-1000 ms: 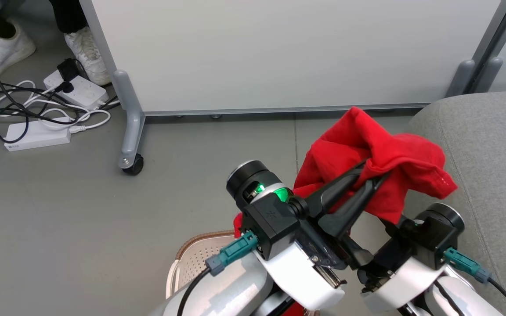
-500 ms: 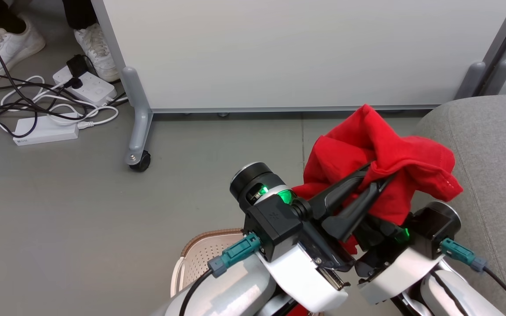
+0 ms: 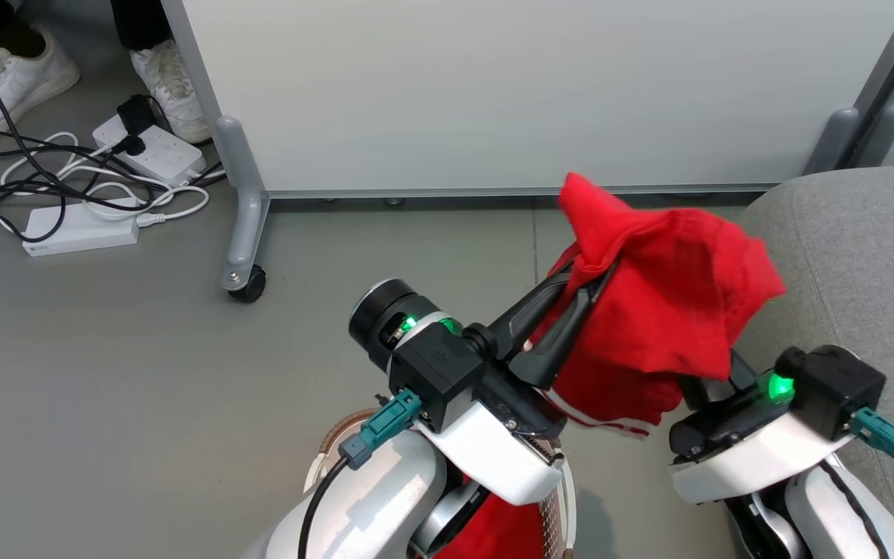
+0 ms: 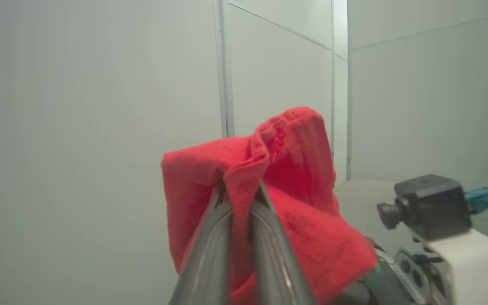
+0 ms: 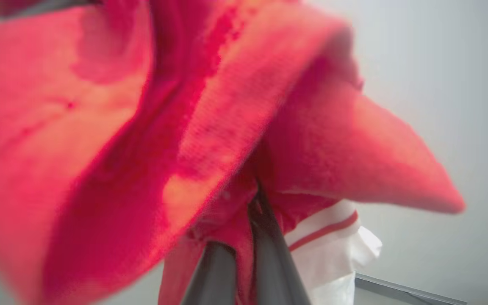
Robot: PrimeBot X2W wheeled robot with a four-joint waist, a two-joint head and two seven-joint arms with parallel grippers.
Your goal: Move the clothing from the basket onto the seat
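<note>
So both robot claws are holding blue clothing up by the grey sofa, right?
Not blue: the clothing is red, as the head view shows. The left gripper and right gripper both hold it up by the grey sofa.

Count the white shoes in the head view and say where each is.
2. One shoe lies at the picture's top left corner; the other shoe stands right of it, beside the partition's grey leg. Others may hide behind it.
</note>
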